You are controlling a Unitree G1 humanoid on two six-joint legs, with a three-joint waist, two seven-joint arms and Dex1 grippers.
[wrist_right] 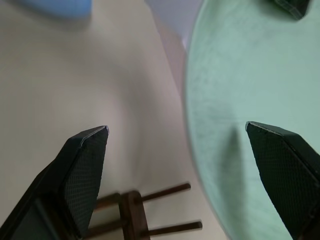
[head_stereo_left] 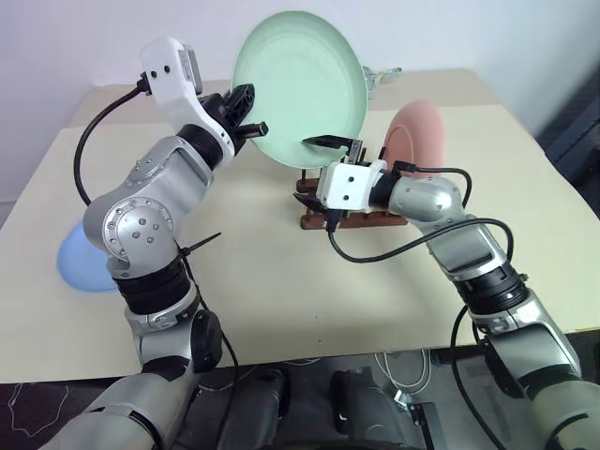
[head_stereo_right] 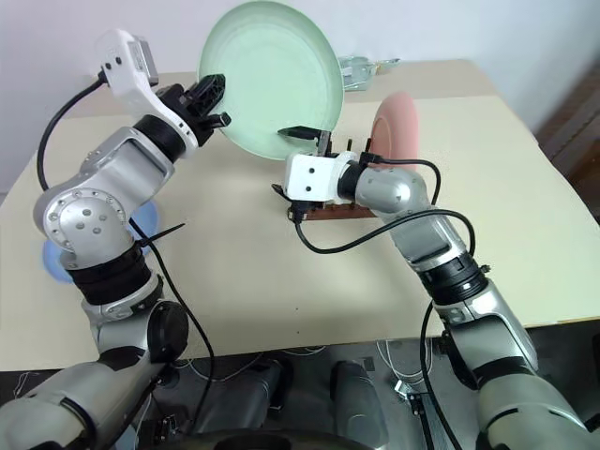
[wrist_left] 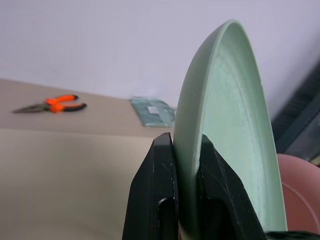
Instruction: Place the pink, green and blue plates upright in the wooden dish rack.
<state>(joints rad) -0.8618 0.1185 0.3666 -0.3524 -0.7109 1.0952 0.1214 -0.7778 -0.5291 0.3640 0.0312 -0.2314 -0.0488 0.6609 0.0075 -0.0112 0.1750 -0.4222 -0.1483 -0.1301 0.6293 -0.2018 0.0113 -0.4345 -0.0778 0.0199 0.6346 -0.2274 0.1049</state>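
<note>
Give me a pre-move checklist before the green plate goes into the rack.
1. Left gripper jaws clamped on green plate rim: ok.
2. Right gripper jaws open, straddling the plate's edge: ok.
3. Plate held on edge above the wooden dish rack: ok.
4. Pink plate already upright in the rack: ok.
5. Free slot beside the pink plate: cannot tell.
6. Blue plate still flat on the table: ok.
</note>
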